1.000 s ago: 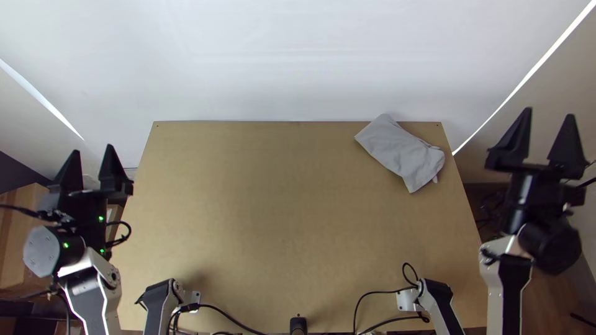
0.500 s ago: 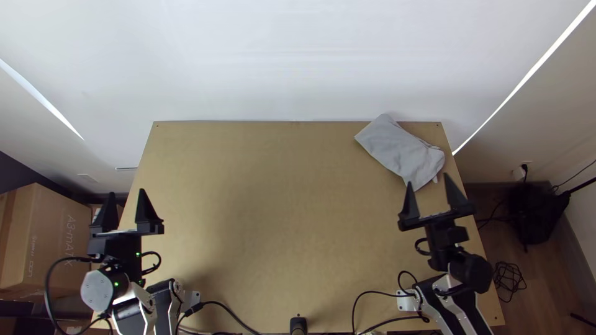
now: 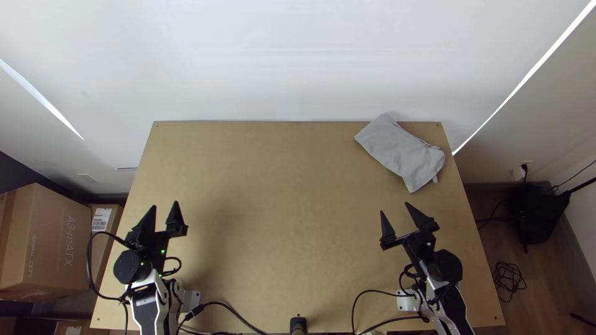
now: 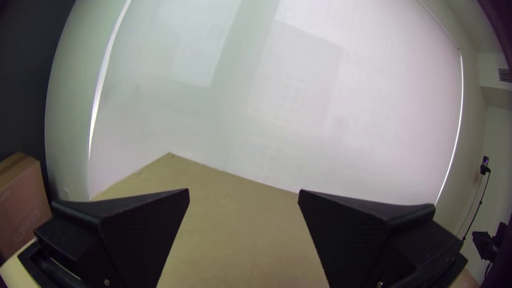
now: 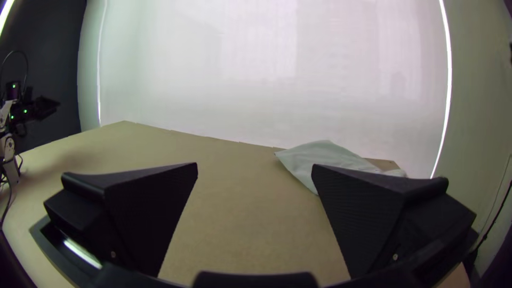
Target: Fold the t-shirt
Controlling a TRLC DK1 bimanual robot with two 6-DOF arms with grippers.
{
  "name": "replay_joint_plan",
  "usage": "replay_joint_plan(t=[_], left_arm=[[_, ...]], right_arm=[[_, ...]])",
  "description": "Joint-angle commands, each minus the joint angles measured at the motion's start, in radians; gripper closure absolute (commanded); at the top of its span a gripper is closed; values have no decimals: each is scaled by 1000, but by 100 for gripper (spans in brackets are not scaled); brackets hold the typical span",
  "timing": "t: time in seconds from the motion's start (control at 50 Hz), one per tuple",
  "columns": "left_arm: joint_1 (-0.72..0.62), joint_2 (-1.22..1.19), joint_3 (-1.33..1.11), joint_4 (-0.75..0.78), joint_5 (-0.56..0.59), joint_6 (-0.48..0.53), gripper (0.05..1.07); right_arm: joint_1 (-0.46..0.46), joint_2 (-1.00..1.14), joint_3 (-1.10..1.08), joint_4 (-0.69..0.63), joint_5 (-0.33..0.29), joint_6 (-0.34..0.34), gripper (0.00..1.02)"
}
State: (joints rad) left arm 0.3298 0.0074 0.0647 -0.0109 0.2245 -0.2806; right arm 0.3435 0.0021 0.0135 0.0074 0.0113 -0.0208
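Since the earlier frame, the left claw [image 3: 166,205] has shifted inward and a little toward the near edge of the desk [image 3: 279,186], and the right claw [image 3: 395,207] has likewise come inward and nearer that edge, while the t-shirt keeps its place. At far left, a cardboard box [image 3: 46,242] stands beside the desk. Next comes the left claw, above the desk's near left part, its fingers spread with nothing between them. The right claw hangs over the near right part, also spread and holding nothing. Beyond it, well apart from both claws, the grey t-shirt [image 3: 400,152] lies as a compact folded bundle, slightly rumpled, at the far right corner.
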Motion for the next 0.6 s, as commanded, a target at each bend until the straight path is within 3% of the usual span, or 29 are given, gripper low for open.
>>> replay_joint_plan(t=[0.0,0.58], left_arm=[[-34,0,-52,42,9,1,9],[-29,-7,-66,51,-2,17,9]], right_arm=[[-28,-5,-4,-24,9,81,4],[-28,-5,-4,-21,7,79,4]])
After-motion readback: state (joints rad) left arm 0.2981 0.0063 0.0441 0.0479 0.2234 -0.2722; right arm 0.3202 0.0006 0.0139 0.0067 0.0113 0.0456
